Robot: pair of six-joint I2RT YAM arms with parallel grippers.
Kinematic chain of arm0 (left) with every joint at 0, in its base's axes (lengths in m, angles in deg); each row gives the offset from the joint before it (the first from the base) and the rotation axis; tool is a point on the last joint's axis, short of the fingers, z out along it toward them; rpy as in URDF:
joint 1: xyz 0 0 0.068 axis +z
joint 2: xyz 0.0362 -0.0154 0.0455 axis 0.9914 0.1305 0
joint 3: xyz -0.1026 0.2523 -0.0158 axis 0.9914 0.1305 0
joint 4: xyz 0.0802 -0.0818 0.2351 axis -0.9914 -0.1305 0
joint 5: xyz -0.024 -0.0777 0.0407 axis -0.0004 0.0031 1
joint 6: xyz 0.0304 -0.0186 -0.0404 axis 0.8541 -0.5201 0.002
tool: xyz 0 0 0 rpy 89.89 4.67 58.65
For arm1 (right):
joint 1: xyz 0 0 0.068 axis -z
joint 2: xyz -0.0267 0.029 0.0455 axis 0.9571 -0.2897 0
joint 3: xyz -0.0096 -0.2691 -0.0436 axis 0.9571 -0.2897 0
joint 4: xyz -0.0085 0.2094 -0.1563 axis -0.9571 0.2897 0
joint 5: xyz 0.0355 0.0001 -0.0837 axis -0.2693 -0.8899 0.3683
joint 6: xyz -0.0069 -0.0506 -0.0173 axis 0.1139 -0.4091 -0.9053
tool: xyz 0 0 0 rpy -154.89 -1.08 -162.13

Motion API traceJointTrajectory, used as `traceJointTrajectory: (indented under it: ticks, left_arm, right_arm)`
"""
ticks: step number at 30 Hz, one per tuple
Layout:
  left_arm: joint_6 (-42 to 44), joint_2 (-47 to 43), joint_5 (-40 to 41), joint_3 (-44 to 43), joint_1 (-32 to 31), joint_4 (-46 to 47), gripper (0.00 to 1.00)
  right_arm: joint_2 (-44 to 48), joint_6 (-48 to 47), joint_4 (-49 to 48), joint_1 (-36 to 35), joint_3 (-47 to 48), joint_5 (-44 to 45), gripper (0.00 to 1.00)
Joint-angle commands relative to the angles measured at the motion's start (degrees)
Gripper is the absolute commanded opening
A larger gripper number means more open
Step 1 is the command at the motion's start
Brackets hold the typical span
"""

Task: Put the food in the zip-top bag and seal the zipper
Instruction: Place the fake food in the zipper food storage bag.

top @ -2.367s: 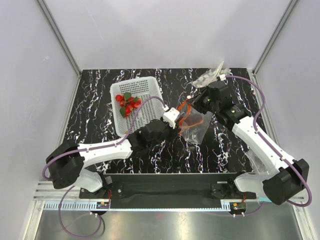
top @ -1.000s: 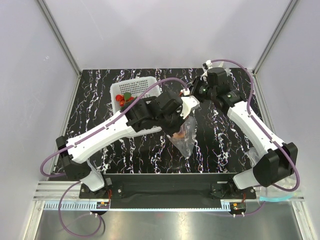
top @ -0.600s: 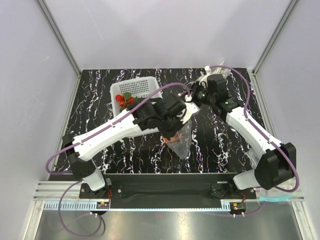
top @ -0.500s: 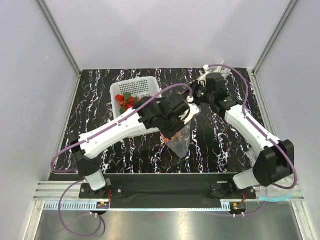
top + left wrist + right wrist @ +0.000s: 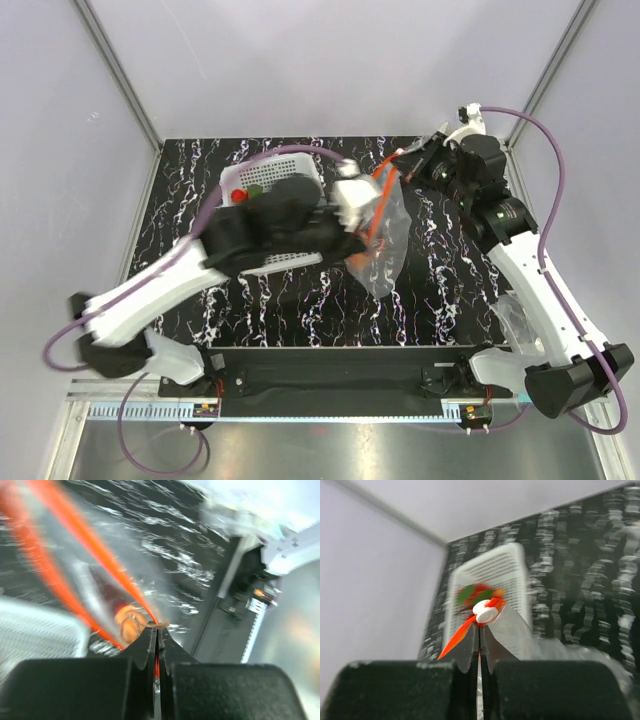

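Note:
The clear zip-top bag (image 5: 388,238) hangs above the table, stretched between both grippers. Its orange-red zipper (image 5: 379,205) runs taut from one to the other. My left gripper (image 5: 358,258) is shut on the zipper's lower end (image 5: 90,540), where an orange piece (image 5: 128,623) shows through the plastic. My right gripper (image 5: 397,166) is shut on the upper end, beside the white slider (image 5: 487,612). Red and green food (image 5: 246,193) lies in the white basket (image 5: 290,168), also blurred in the right wrist view (image 5: 476,593).
A greyish clear plastic wad (image 5: 522,322) lies on the black marbled table (image 5: 450,290) by the right arm's base. The left arm crosses over the basket's near side. Grey walls and metal posts (image 5: 118,75) close in the back and sides.
Both arms have risen and drawn apart. The right gripper swung back and to the right, the left shifted nearer, and the bag's orange strip is now stretched taut between them.

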Motion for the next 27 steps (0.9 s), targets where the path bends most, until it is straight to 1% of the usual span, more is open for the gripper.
traceJointTrajectory:
  ticks: [1,2,3,4,6,7,9,13,15,16,17,18,20,22,23,24,25,27]
  left_arm:
    - [-1.51,11.11,-16.46,-1.99,-2.14,-3.64,0.00]
    - [-1.25,10.77,-14.88,-1.91,-2.32,-3.56,0.00]
    - [-0.63,8.59,-13.04,-0.95,-2.24,-3.73,0.00]
    - [-0.02,7.26,-9.28,-0.51,-2.23,-4.78,0.00]
    - [1.65,2.71,-5.39,2.46,-2.23,-5.49,0.00]
    - [2.00,1.46,-2.24,3.70,-2.23,-5.67,0.00]
    - [2.53,-0.57,-0.37,5.55,-2.23,-5.75,0.00]
    - [2.97,1.00,1.04,3.46,-2.23,-8.64,0.00]
    - [4.11,1.62,3.14,2.49,-2.23,-9.18,0.00]
    - [4.20,1.62,6.02,2.31,-2.15,-8.40,0.00]
    - [4.21,1.62,6.75,2.48,-2.15,-7.61,0.00]
    - [5.95,1.71,7.02,2.48,-2.06,-6.90,0.00]
    - [5.97,3.02,5.62,1.26,-1.88,-5.58,0.00]
    - [4.74,4.08,6.05,-0.06,-1.88,-6.02,0.00]
    - [4.73,4.17,6.92,-0.33,-1.88,-5.84,0.00]
    - [3.08,3.47,8.33,1.32,-1.88,-5.32,0.00]
    - [2.80,2.77,10.95,2.91,-1.88,-2.53,0.00]
    - [3.32,0.75,12.72,9.91,-1.88,1.60,0.00]
  right_arm:
    - [0.47,-4.53,3.72,3.59,-0.10,18.56,0.00]
    - [1.44,-4.54,1.80,3.59,-0.37,16.82,0.00]
    - [1.36,-4.28,1.17,3.68,-0.46,15.50,0.00]
    - [0.75,-3.93,0.73,3.59,-0.46,14.00,0.00]
    - [-3.02,-2.96,-0.41,3.68,-0.63,7.86,0.00]
    - [-4.51,-2.61,-1.20,3.59,-0.72,1.92,0.00]
    - [-7.86,-1.38,-2.88,3.59,-0.55,-1.56,0.00]
    - [-5.94,-2.33,-5.78,3.59,-2.04,-1.04,0.00]
    - [-5.41,-3.83,-4.82,3.50,-1.08,-0.34,0.00]
    - [-5.23,-4.62,-4.21,3.68,0.32,0.27,0.00]
    - [-4.88,-6.19,-2.20,3.68,1.20,2.54,0.00]
    - [-4.79,-6.99,-1.22,3.68,2.08,3.78,0.00]
    - [-3.83,-9.01,0.36,3.68,4.02,6.25,0.00]
    - [-2.95,-9.11,0.20,3.59,3.68,5.30,0.00]
    - [-1.99,-8.76,-1.37,3.68,2.80,4.50,0.00]
    - [-1.54,-8.06,-2.00,3.68,1.58,4.06,0.00]
    - [-1.11,-6.05,-2.18,3.68,-1.22,4.32,0.00]
    - [-0.49,-3.32,-0.96,3.59,-4.48,6.24,0.00]
